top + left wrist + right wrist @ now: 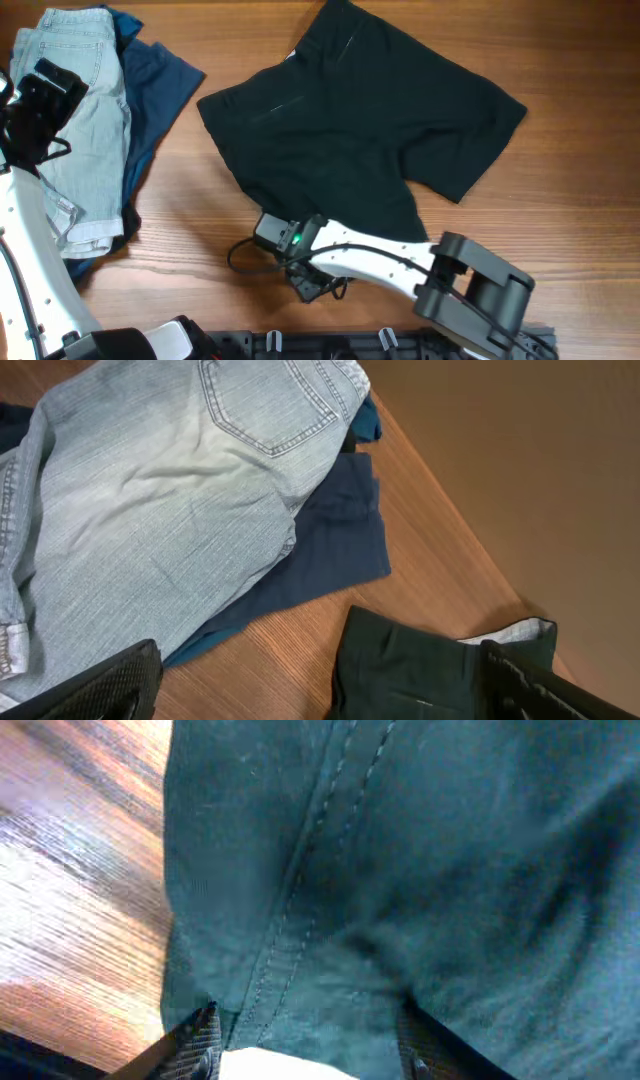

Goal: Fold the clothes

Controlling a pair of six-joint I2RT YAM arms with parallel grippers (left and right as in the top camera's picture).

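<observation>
Hem of dark green cotton shorts was between closing right pincer fingers; fold-over lift judged next; left pincer was held released.

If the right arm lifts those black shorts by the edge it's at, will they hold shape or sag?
Likely sag: the black shorts lie flat and creased on the table, so the cloth looks thin and limp. Probably light too. The right gripper is still closing on the fabric, so a one-edge lift would likely drag the rest across the wood.

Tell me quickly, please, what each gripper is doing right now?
Left gripper: open, holding nothing.
Right gripper: at the black shorts edge; grip cannot be told.
</observation>
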